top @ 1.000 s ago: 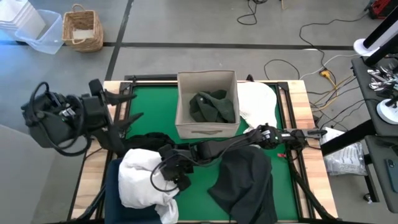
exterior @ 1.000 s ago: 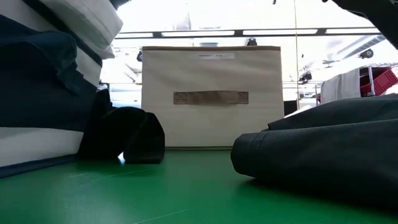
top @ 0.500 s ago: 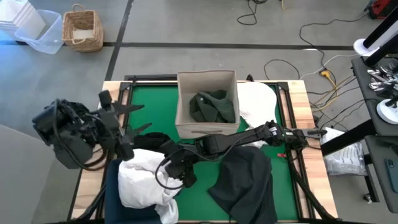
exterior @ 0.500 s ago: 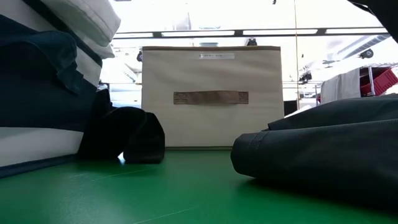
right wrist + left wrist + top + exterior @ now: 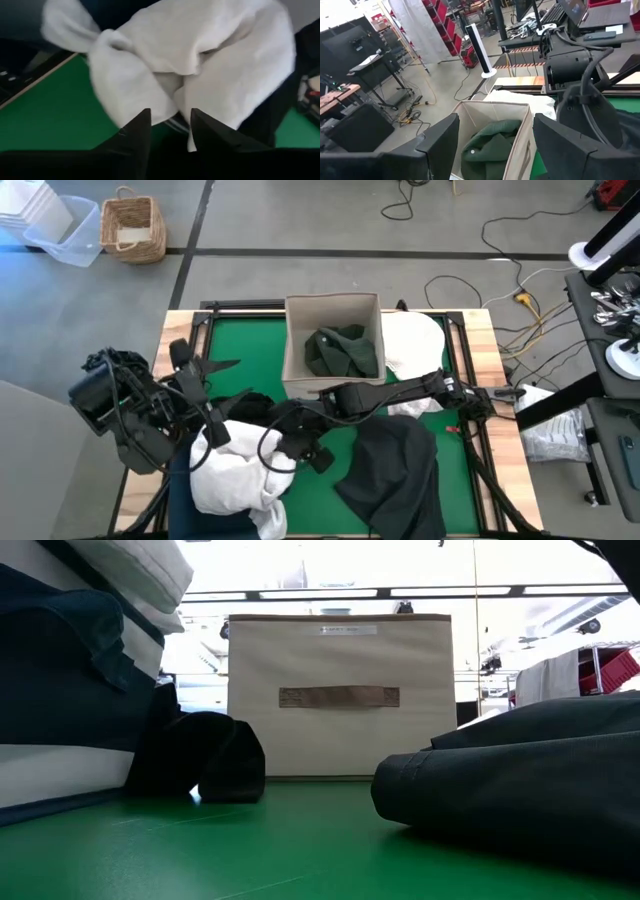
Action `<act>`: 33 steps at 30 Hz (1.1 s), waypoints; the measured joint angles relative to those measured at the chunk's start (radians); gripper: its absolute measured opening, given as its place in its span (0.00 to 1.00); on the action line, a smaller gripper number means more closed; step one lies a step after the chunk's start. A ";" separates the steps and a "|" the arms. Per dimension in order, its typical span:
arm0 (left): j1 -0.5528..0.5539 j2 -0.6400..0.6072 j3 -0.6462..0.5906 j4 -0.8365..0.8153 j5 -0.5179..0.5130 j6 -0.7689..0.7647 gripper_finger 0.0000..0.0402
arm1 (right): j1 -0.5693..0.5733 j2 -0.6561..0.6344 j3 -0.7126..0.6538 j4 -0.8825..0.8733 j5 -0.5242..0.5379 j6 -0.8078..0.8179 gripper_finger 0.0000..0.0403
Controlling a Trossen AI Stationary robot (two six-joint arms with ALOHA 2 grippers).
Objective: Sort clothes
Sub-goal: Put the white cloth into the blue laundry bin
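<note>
The white garment (image 5: 235, 470) lies bunched at the surface's (image 5: 255, 365) near left. The right claw (image 5: 290, 448) sits against its right edge, fingers parted, gripping nothing. The left claw (image 5: 215, 385), released, hovers just beyond it.

A robotics lab or workshop — bare concrete floor (image 5: 300, 220) strewn with cables (image 5: 480, 280). Beyond the table stand red parts racks (image 5: 440, 30), a black monitor (image 5: 345, 42) and laptops on benches.

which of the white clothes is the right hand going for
The crumpled white garment on the blue clothes; the right hand sits at its edge. The other white garment lies to the right of the beige box.
</note>
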 joint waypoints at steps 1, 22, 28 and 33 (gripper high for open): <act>0.000 -0.003 0.000 -0.004 -0.001 -0.011 0.58 | 0.000 -0.002 0.000 -0.010 -0.008 -0.002 0.30; 0.000 -0.054 0.000 -0.005 -0.064 -0.078 0.58 | -0.074 -0.151 -0.018 0.009 -0.276 -0.073 0.11; 0.000 -0.048 0.000 -0.005 -0.051 -0.079 0.58 | -0.074 -0.198 -0.102 0.009 -0.276 -0.092 0.11; 0.000 -0.048 0.000 -0.005 -0.051 -0.079 0.58 | -0.084 -0.300 -0.294 0.080 -0.242 -0.072 0.11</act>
